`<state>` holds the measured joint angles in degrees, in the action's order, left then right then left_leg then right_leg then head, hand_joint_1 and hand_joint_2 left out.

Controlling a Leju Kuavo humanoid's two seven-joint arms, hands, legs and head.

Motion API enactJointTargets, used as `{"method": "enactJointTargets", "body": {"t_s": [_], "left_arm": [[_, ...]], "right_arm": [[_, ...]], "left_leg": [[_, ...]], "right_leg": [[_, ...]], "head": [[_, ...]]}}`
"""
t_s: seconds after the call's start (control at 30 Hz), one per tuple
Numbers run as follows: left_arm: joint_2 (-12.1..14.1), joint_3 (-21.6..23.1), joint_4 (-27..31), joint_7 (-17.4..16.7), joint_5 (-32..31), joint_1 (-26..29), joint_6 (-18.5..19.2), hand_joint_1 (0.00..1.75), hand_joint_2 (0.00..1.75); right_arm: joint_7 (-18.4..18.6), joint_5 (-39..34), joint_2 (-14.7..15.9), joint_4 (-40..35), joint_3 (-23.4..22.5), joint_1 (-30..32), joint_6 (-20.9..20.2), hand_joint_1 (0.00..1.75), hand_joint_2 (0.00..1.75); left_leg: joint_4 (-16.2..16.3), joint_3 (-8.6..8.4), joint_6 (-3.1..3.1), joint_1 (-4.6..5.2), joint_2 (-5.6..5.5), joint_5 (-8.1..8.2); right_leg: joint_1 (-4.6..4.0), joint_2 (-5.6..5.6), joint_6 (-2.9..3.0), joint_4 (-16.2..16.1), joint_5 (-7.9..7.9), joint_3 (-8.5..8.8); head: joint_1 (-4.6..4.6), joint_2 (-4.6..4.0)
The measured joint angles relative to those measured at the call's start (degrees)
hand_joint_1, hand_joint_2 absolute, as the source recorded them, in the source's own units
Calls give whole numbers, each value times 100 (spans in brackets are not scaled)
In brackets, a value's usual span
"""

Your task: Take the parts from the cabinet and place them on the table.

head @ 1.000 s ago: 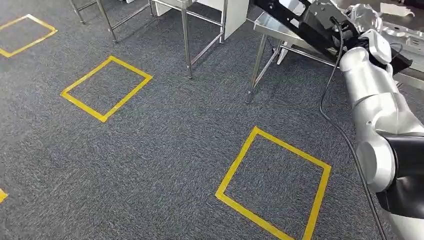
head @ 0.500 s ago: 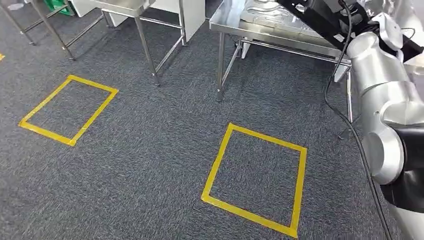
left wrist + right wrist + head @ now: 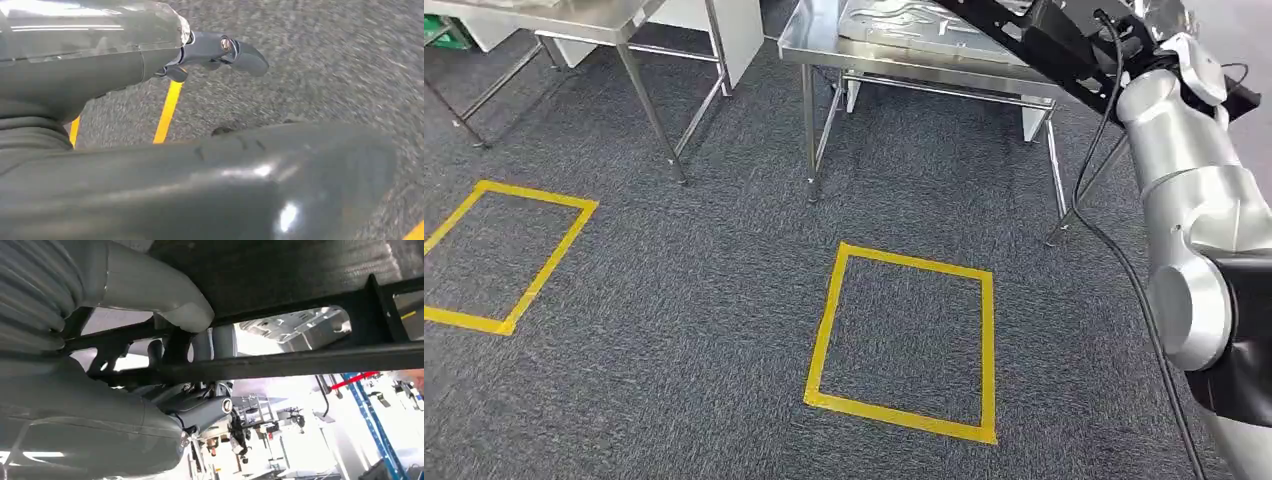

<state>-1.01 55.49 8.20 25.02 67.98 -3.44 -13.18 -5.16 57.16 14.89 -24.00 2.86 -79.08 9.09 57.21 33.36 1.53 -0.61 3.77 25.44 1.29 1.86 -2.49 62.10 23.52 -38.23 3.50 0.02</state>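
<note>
A long black metal frame part (image 3: 1034, 40) is raised at the top right of the head view, carried at the end of my silver right arm (image 3: 1184, 170). In the right wrist view my right hand (image 3: 165, 340) grips one bar of that black frame (image 3: 310, 360), thumb over it and fingers under. A steel table (image 3: 824, 45) stands ahead at the top centre, with a silver pressed-metal part (image 3: 904, 20) lying on it. My left hand (image 3: 215, 50) hangs over the carpet, holding nothing, its fingers straight and apart.
A second steel table (image 3: 574, 20) stands to the left of the first, its thin legs on the grey carpet. A yellow tape square (image 3: 824, 330) marks the floor just before the table, and another yellow square (image 3: 554, 245) lies at the left edge.
The whole picture has shifted: my view has turned, and the steel table now lies squarely ahead. The right hand keeps its hold on the black frame.
</note>
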Motion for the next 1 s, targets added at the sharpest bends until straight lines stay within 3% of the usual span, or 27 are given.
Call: {"method": "enactJointTargets", "body": {"t_s": [0.03, 0.07, 0.1, 0.17, 0.2, 0.27, 0.3, 0.33, 0.37, 0.4, 0.43, 0.47, 0.53, 0.57, 0.7, 0.73, 0.77, 0.8, 0.87, 0.9, 0.93, 1.0], "left_arm": [[2, 11, 0, 9, -11, 1, 9, 0, 0], [2, 17, 0, 24, -15, -3, 20, 0, 0], [4, 26, 0, 35, -22, -2, 40, 0, 0], [4, 63, 0, 52, -48, -14, 57, 0, 0], [4, 81, 0, 66, -64, -29, 61, 0, 0], [11, 98, 0, 77, -70, -40, 70, 0, 0], [11, 109, 0, 72, -70, -27, 77, 0, 0], [9, 114, 0, 61, -72, -16, 83, 0, 0], [9, 116, 0, 37, -77, -3, 96, 0, 0], [9, 120, 0, 31, -77, 2, 114, 0, 0], [9, 123, 0, 29, -77, -3, 129, 0, 0], [11, 123, 0, 29, -77, -7, 155, 0, 0], [24, 123, 0, 31, -79, -25, 164, 0, 0], [24, 127, 0, 31, -79, -29, 164, 0, 0], [18, 175, 2, 22, -92, -66, 121, 0, 0], [-7, 190, 7, 0, -94, -68, 94, 0, 0], [0, 208, 7, -17, -94, -73, 77, 0, 0], [0, 228, 7, -26, -92, -82, 50, 0, 0], [0, 247, 7, -57, -92, -70, 39, 0, 0], [0, 254, 7, -76, -92, -56, 37, 0, 0], [-2, 256, 7, -92, -88, -47, 31, 0, 0], [-9, 258, 7, -109, -77, -48, 22, 0, 0]], "right_arm": [[-20, 0, -55, 2, 22, 3, 2, 175, 175], [-35, 9, -118, 2, 52, -6, 5, 175, 175], [-42, 22, -199, 2, 90, 21, 9, 175, 175], [-35, 44, -293, 2, 153, 128, 18, 175, 175], [9, 61, -326, 2, 177, 154, 26, 175, 175], [77, 70, -442, 2, 239, 187, 81, 175, 175], [85, 66, -518, 7, 260, 223, 148, 175, 175], [92, 57, -584, 15, 276, 277, 195, 175, 175], [90, 39, -654, 22, 304, 355, 251, 175, 175], [87, 20, -704, 31, 321, 452, 317, 175, 175], [87, 4, -733, 31, 326, 534, 363, 175, 175], [87, -4, -783, 28, 330, 600, 413, 175, 175], [120, -17, -844, 26, 352, 653, 485, 175, 175], [144, -28, -846, 26, 359, 662, 523, 175, 175], [271, -98, -840, -78, 359, 756, 647, 175, 175], [297, -98, -831, -124, 359, 800, 662, 175, 175], [297, -96, -842, -160, 361, 811, 680, 175, 175], [308, -90, -850, -201, 361, 821, 717, 175, 175], [334, -76, -850, -249, 361, 916, 772, 175, 175], [352, -76, -850, -275, 361, 981, 772, 175, 175], [363, -76, -853, -306, 361, 1056, 770, 175, 175], [373, -76, -855, -374, 361, 1136, 765, 175, 175]], "left_leg": [[8, -36, -29, 31, 66, 38], [41, -35, -62, 84, 127, 68], [17, -53, -85, 96, 208, 81], [3, -119, -125, 107, 400, 130], [15, -139, -166, 108, 475, 162], [416, 16, -224, 46, -80, 437], [916, 253, -236, 35, -261, 681], [1416, 494, -249, 34, -323, 882], [1808, 699, -257, 34, -334, 984], [1973, 825, -256, 34, -336, 954], [1840, 810, -250, 34, -340, 794], [1453, 683, -237, 32, -344, 516], [419, 276, -192, 28, -368, -51], [227, 194, -164, 37, -421, 36], [110, 86, 2, 34, -399, 63], [86, 36, 29, 17, -388, 59], [80, 2, 54, 16, -388, 70], [81, -24, 82, 19, -387, 90], [82, -94, 97, 17, -389, 153], [82, -142, 92, 12, -390, 196], [83, -214, 83, 8, -393, 250], [83, -371, 48, 9, -392, 371]], "right_leg": [[-47, 369, 16, -389, -55, 166], [-156, 502, 61, -462, -24, 194], [-130, 367, 110, -437, -21, 170], [-142, 188, 150, -438, -13, 158], [-102, 107, 198, -457, -24, 174], [-57, -38, 273, -469, -28, 196], [-57, -99, 300, -468, -25, 196], [-58, -193, 310, -468, -22, 195], [-63, -303, 312, -467, -20, 201], [-65, -408, 313, -461, -19, 210], [-65, -503, 309, -456, -12, 219], [-63, -539, 308, -444, 7, 225], [-56, -654, 272, -400, 75, 241], [-72, -685, 241, -374, 100, 237], [-90, -713, 98, -323, 88, 247], [-79, -587, 64, -264, 132, 221], [-99, -382, 25, -78, 208, 144], [-83, -268, 7, 321, 385, -78], [-57, -226, -42, 1161, 689, -585], [-44, -221, -53, 1381, 698, -767], [-35, -214, -39, 1330, 612, -821], [-40, -206, 8, 617, 186, -614]], "head": [[0, 0], [0, 0], [9, 0], [7, 0], [9, 0], [7, 0], [6, 0], [7, 0], [7, 0], [7, 0], [7, 0], [7, 0], [7, 0], [7, 0], [2, 0], [2, 0], [2, 0], [2, 0], [2, 0], [2, 0], [2, 0], [2, 0]]}}
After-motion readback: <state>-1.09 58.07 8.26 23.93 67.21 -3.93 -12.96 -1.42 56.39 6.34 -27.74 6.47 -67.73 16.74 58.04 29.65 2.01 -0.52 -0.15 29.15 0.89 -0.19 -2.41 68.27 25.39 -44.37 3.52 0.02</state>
